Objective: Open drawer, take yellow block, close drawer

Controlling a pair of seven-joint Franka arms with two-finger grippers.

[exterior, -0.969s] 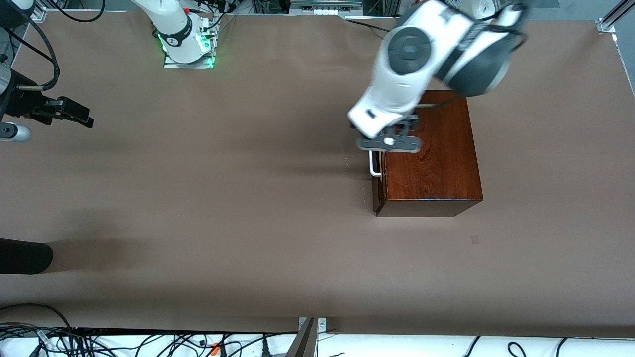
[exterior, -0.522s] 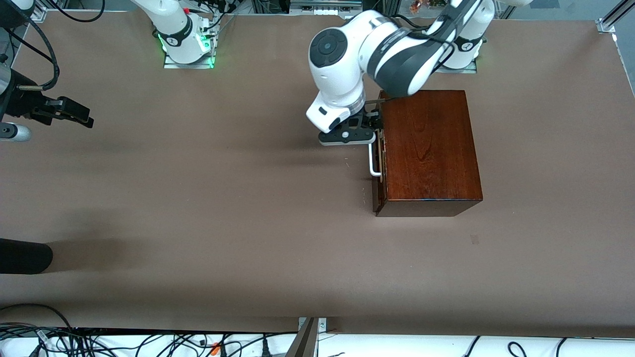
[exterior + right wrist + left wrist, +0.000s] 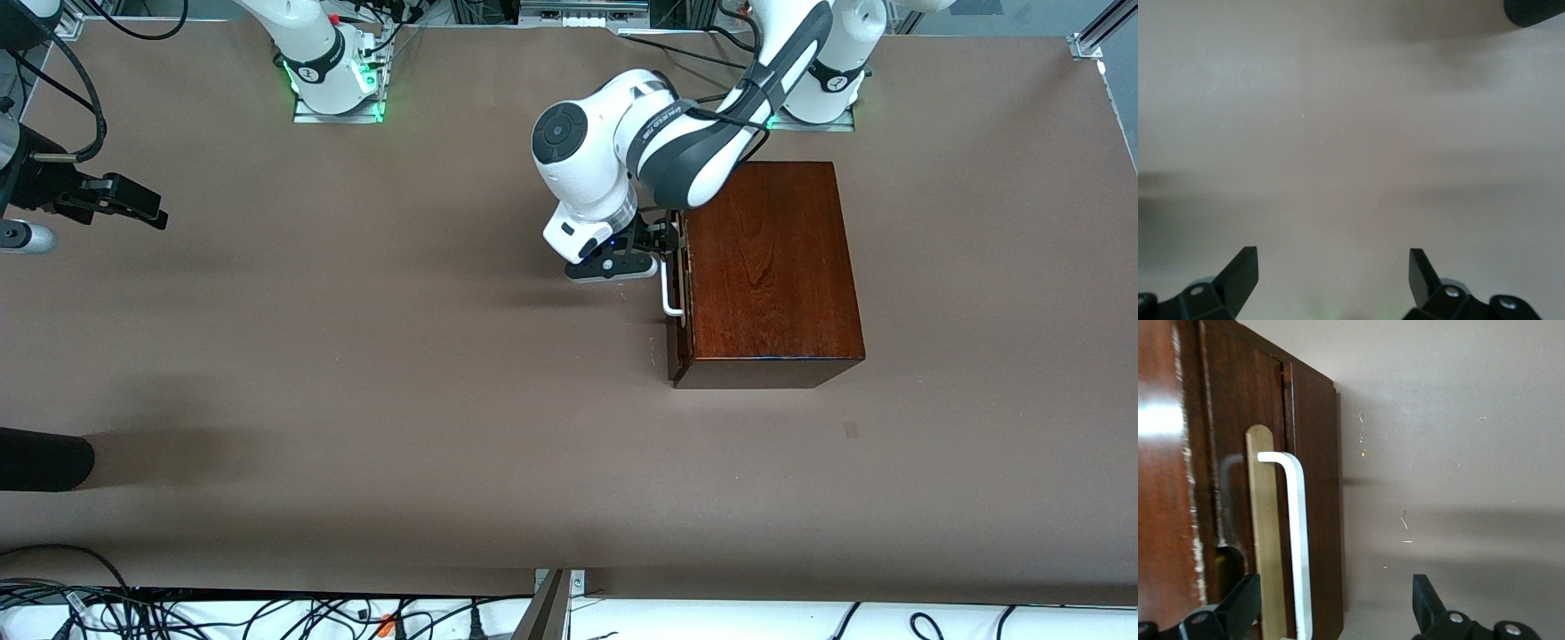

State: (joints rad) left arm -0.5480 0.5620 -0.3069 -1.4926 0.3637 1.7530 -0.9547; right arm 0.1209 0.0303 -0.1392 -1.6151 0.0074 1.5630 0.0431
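Jaws spread both grippers: left gripper (image 3: 1331, 613) straddling handle (image 3: 1297, 540) of shut drawer (image 3: 676, 293), right gripper (image 3: 1331, 283) waiting over table (image 3: 356, 356).

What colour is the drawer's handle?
White; the handle is a plain bar, clearest in the left wrist view.

One mahogany box (image 3: 769, 267) is seen on the tabletop (image 3: 356, 356), with one drawer (image 3: 1315, 500) bearing one white handle (image 3: 1297, 540). Two robot arms and two grippers are counted: the left gripper (image 3: 1331, 613) and the right gripper (image 3: 1331, 283).

Brown table (image 3: 356, 373), tangled cables (image 3: 267, 613) along its near edge
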